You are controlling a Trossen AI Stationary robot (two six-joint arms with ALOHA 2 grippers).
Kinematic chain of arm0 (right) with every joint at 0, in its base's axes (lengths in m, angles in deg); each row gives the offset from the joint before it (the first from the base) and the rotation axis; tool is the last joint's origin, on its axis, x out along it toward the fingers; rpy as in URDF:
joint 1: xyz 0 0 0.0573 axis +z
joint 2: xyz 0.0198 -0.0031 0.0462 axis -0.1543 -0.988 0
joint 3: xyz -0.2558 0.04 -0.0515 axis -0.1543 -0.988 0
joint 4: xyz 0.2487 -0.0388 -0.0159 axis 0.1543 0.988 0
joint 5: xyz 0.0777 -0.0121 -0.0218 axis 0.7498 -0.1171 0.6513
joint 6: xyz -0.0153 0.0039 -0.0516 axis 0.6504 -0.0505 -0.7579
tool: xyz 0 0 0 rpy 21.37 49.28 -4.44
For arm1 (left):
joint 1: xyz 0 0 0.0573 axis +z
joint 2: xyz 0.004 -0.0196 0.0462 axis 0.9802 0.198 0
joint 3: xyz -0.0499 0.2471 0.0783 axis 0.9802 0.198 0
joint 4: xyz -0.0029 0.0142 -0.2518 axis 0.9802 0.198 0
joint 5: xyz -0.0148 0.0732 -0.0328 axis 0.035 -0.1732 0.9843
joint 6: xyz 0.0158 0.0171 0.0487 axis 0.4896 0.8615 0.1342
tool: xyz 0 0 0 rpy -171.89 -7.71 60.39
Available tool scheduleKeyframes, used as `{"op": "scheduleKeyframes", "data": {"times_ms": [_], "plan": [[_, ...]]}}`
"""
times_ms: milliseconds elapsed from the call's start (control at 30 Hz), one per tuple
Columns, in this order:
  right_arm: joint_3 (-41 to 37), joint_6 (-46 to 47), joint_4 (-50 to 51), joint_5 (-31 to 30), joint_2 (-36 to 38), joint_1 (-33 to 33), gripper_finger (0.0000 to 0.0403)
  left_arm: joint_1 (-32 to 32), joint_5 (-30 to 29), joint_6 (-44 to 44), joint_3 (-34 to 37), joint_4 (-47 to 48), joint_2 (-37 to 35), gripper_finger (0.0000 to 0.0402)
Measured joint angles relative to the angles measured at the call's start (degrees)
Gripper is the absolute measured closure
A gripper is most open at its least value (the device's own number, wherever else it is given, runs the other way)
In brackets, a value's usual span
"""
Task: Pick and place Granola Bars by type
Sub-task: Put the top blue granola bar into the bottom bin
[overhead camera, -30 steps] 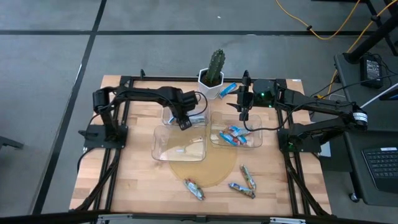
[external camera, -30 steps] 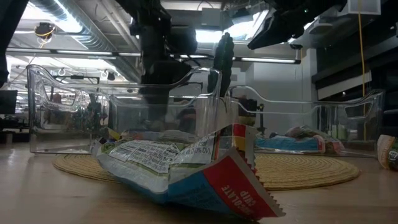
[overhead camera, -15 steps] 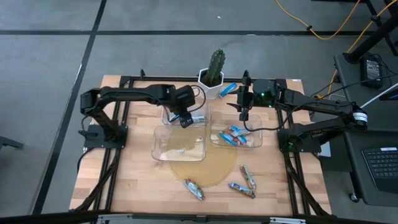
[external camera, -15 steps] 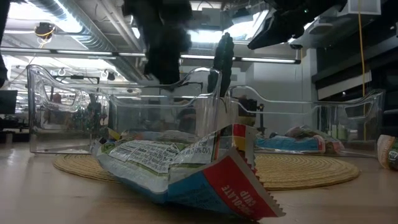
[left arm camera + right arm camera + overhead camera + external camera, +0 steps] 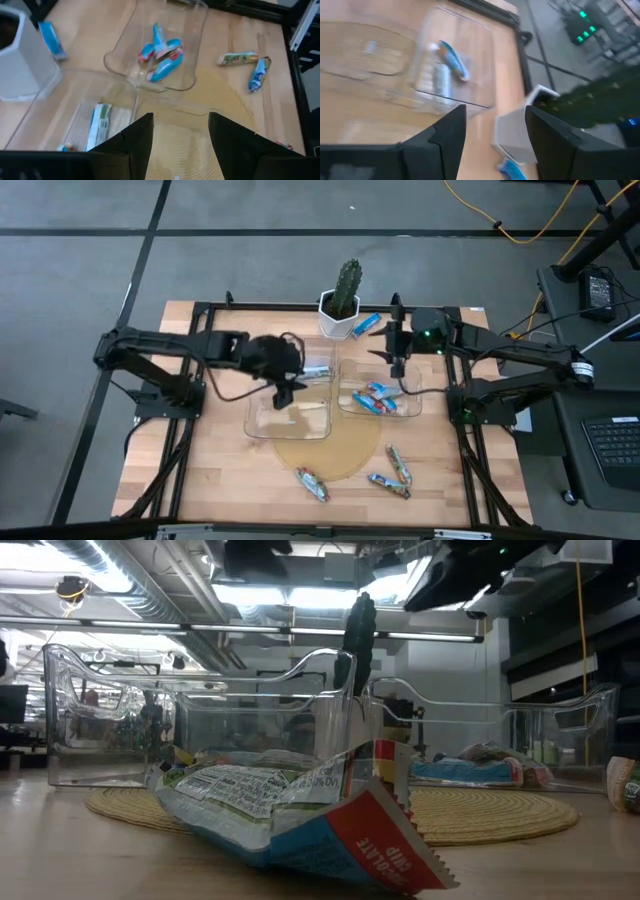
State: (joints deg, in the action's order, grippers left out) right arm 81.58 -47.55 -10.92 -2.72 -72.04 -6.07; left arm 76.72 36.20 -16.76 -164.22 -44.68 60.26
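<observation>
Left gripper (image 5: pixel 283 393), fingers (image 5: pixel 136 142) parted and empty, hangs over the near-left bin (image 5: pixel 290 412), which lies on the round mat (image 5: pixel 330 448). Right gripper (image 5: pixel 397 368), also parted and empty, hangs above the far edge of the right bin (image 5: pixel 382 399), just right of the cactus pot (image 5: pixel 340 315).

Bars, placed from the mat: several blue ones (image 5: pixel 161 55) lie heaped in the right bin at the mat's far right edge; a silver-blue pair (image 5: pixel 444 70) rests in the far bin (image 5: pixel 310 366) beyond the mat; one blue bar (image 5: pixel 366 324) sits loose beside the pot; three loose bars lie at the mat's near edge, one at near left (image 5: pixel 312 484) and two at near right (image 5: pixel 395 472).

Handling, as a judgement: the bars look light, their foil slick and crinkly, the filling probably crumbly under hard pressure. The best hold is likely across the narrow width at mid-length, with moderate squeeze; the flat crimped ends would fold or slip. A loose bar lying flat on wood may skate aside, so the fingers should straddle it squarely first.
</observation>
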Motion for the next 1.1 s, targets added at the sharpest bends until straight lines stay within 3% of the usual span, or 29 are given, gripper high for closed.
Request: {"op": "scheduleKeyframes", "data": {"times_ms": [233, 467, 700, 933, 1100], "plan": [[0.00, 0.79, 6.29, 1.11, 7.30, 4.66, 0.0198, -7.51, -8.54, -0.42, 0.00, -1.57, -0.11, 0.0219], [0.02, 13.87, 9.40, -9.90, 11.22, 6.77, 0.0198, -11.57, -14.15, 1.06, 0.00, -3.02, -0.07, 0.0219], [0.02, 12.46, 21.67, -10.00, 7.69, -1.55, 0.0198, -12.41, -14.03, 5.86, 0.00, -5.77, -0.04, 0.0219], [0.02, 3.64, 24.17, 1.72, 0.19, -13.62, 0.0198, -11.98, -14.08, 7.15, 0.00, -7.34, -0.02, 0.0219], [0.04, -6.43, 21.28, 6.38, -7.29, -21.74, 0.0198, -10.40, -14.26, 5.71, 0.00, -10.49, -0.02, 0.0219]]}}
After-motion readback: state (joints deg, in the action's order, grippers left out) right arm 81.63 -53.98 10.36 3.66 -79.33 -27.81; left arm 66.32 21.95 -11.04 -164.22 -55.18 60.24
